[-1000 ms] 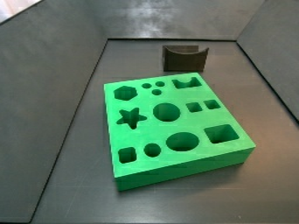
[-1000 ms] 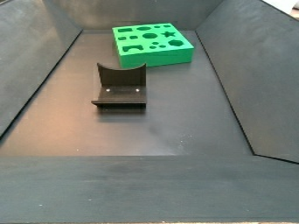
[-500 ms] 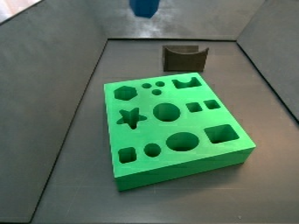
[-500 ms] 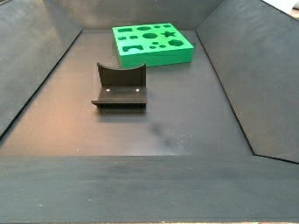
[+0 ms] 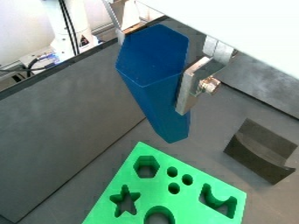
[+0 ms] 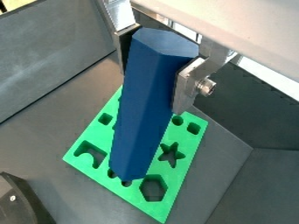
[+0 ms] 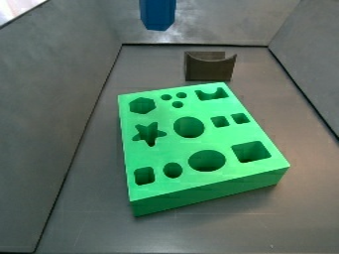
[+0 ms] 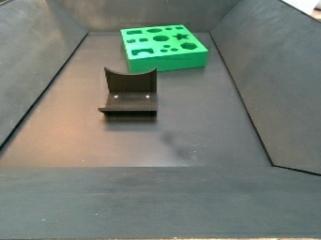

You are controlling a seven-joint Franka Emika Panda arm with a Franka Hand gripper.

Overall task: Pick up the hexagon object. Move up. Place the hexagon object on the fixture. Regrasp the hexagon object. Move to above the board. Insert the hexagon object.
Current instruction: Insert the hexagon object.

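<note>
My gripper point(image 5: 152, 54) is shut on the upper end of the blue hexagon object point(image 5: 155, 79), which hangs upright between the silver fingers point(image 5: 193, 83); both wrist views show this point(image 6: 146, 105). It hangs high above the green board point(image 6: 176, 179), over its far left part. In a side view only the bar's lower end point(image 7: 157, 13) shows at the top edge; the gripper itself is out of that frame. The green board point(image 7: 199, 149) lies flat with its cut-outs empty. The dark fixture point(image 7: 209, 65) stands empty behind it and also shows in a side view point(image 8: 128, 94).
Dark sloped walls point(image 7: 54, 89) enclose the grey floor point(image 8: 163, 141) on all sides. The board point(image 8: 163, 47) sits near the far wall in a side view, with the fixture between it and the open floor.
The blue bar's lower end has come into a side view at the top edge and has dropped a little lower since half a second ago. Board and fixture have not moved.
</note>
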